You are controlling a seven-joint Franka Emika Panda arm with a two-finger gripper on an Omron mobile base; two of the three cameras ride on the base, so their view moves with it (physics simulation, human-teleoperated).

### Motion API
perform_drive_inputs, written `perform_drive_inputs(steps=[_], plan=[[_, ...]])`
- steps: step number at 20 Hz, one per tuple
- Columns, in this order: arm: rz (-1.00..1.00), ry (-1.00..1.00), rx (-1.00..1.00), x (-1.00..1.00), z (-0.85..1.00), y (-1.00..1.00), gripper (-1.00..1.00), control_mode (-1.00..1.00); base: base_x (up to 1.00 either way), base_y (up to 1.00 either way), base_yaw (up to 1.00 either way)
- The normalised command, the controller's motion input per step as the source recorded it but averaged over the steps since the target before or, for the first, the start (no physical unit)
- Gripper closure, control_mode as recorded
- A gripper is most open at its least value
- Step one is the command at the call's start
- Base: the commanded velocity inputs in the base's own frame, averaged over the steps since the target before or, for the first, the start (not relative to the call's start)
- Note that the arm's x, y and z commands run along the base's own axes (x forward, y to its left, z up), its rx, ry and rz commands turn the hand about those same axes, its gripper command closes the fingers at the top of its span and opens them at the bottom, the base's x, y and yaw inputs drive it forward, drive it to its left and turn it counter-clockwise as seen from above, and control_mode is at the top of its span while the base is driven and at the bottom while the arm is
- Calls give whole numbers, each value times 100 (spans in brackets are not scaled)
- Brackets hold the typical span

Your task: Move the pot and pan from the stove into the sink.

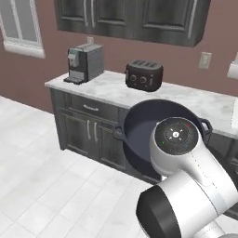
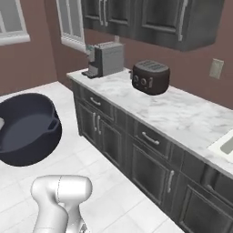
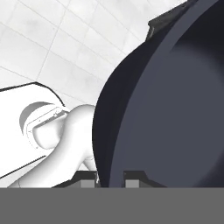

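The robot holds the pot (image 1: pixel 144 135) up in the air, well above the white floor (image 1: pixel 42 186) and in front of the dark cabinets (image 1: pixel 88 130). The pot is roughly upright, seen from above, so you look right into its dark blue-grey inside. In the hand view the gripper (image 3: pixel 110 176) is clenched on the pot's thin rim, with one dark fingertip (image 3: pixel 87 177) on each side of the wall, down at 6 o'clock. In the left base view the pot sits near the middle, partly behind the white arm (image 1: pixel 186 176) at 5 o'clock. In the right base view the pot is far over at 9 o'clock. On the marble counter (image 2: pixel 182 113) stand a grey coffee machine (image 1: pixel 85 62) at 11 o'clock and a black toaster (image 1: pixel 144 74) at 12 o'clock. A corner of the white sink (image 2: pixel 226 145) peeks in at 3 o'clock in the right base view.
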Motion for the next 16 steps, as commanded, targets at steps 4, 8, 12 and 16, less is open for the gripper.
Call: perform_drive_inputs(steps=[4, 8, 12, 16], plan=[[0, 0, 0, 0, 0, 0, 100, 100, 0, -12, -50], [0, 0, 0, 0, 0, 0, 100, 100, 0, -13, -49], [0, 0, 0, 0, 0, 0, 100, 100, 0, -15, -49], [0, 0, 0, 0, 0, 0, 100, 100, 0, -17, -48]])
